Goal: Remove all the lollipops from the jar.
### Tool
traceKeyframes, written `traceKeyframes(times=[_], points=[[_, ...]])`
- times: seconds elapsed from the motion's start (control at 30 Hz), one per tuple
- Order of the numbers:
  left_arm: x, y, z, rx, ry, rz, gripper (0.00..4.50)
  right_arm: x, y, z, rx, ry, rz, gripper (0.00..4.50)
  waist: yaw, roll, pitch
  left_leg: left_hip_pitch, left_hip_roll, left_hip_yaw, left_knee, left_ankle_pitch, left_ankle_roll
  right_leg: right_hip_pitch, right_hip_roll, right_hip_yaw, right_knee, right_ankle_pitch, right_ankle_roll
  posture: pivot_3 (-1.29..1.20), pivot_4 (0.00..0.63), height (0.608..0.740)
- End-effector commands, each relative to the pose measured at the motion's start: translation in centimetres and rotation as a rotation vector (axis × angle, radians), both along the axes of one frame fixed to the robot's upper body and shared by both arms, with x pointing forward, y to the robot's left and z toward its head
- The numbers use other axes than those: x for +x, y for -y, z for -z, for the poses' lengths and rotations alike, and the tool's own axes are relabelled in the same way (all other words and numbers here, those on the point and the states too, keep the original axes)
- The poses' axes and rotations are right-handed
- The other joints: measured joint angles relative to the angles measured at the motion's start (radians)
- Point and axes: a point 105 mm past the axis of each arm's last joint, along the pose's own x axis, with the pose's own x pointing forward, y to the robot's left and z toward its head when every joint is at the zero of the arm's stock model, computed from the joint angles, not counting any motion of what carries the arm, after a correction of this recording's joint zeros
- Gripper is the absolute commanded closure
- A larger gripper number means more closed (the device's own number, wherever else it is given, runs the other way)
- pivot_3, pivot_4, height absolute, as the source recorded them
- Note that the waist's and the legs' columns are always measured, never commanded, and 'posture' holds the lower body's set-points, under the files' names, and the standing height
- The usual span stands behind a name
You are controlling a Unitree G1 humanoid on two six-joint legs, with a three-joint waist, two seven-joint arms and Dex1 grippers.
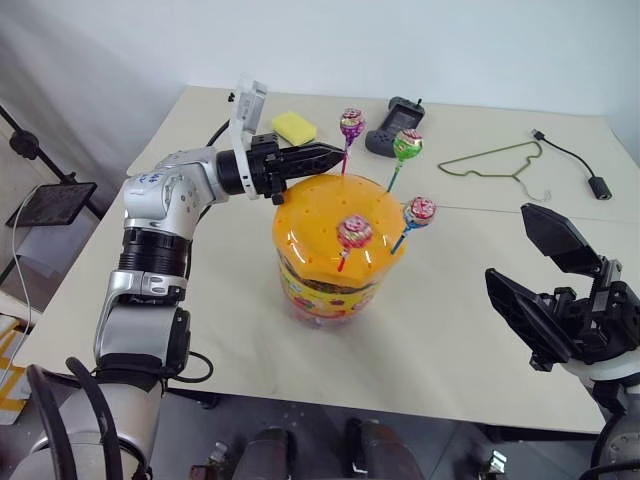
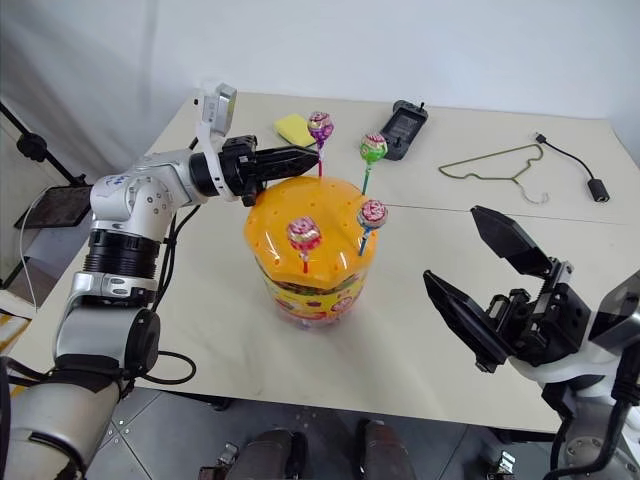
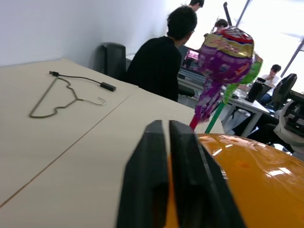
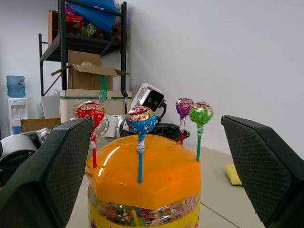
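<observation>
Left pincer (image 1: 335,154) lies level over the back of the jar (image 1: 335,255), fingers pressed together w/ nothing clearly between them, tips at the purple lollipop's (image 1: 351,123) stick; can't tell if touching. Jar stands mid surface (image 1: 450,300), orange lid up. Four lollipops stuck in lid holes, sticks near upright, heads up: purple at back, red-pink (image 1: 354,233) in front, green (image 1: 407,145) and blue (image 1: 421,210) lean right. Right pincer (image 1: 545,285) spread wide, empty, apart from jar.

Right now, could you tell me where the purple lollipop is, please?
The purple lollipop stands in the jar's orange lid at its far edge, beside the left gripper.
</observation>
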Motion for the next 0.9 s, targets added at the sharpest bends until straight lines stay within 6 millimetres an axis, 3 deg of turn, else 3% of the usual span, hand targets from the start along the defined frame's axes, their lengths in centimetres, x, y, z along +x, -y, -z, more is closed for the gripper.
traceKeyframes(times=[0.03,0.17,0.2,0.47,0.6,0.9], points=[[-1.1,0.1,-1.6,-0.019,0.078,0.066,4.48,-0.7,-0.6,-0.5,0.003,0.038,-0.015,0.0,0.0,0.0,0.0,0.0,0.0,0.0,0.0,0.0,0.0,0.0,0.0,0.0,0.0,0.0,0.0,0.0,0.15,0.74],[-0.9,-0.6,-1.8,-0.04,0.063,0.057,4.48,-0.6,-0.7,-0.4,0.0,0.032,-0.023,0.0,0.0,0.0,0.0,0.0,0.0,0.0,0.001,0.0,0.0,0.0,0.0,0.0,0.0,0.0,0.0,0.0,0.15,0.74],[-0.6,-0.8,-1.5,-0.013,0.066,0.029,4.3,-0.6,-0.8,-0.4,0.0,0.032,-0.024,0.0,0.0,0.0,0.0,0.0,0.0,0.0,0.001,0.0,0.0,0.0,0.0,0.0,0.0,0.0,0.0,0.0,0.15,0.74],[-0.5,-2.2,-0.5,0.059,0.147,0.054,2.11,-0.3,-0.8,-0.5,-0.004,0.033,-0.033,0.0,0.0,0.0,0.0,0.0,0.0,0.0,0.001,0.0,0.0,0.0,0.001,0.0,0.0,0.0,0.0,0.0,0.15,0.74],[-0.9,-2.3,-1.2,0.003,0.143,0.106,2.11,-0.3,-0.8,-0.4,-0.005,0.031,-0.036,0.0,0.0,0.0,0.0,0.0,0.0,0.0,0.002,0.0,0.001,0.0,0.001,0.0,0.0,0.0,0.0,0.0,0.15,0.74],[-0.4,0.5,-1.3,-0.01,0.115,0.143,2.11,-0.4,-0.9,-1.0,0.025,0.029,-0.05,0.0,0.001,0.0,0.0,-0.004,0.0,0.0,0.007,-0.002,0.004,0.0,0.001,0.0,0.0,0.001,0.002,0.0,0.15,0.74]])
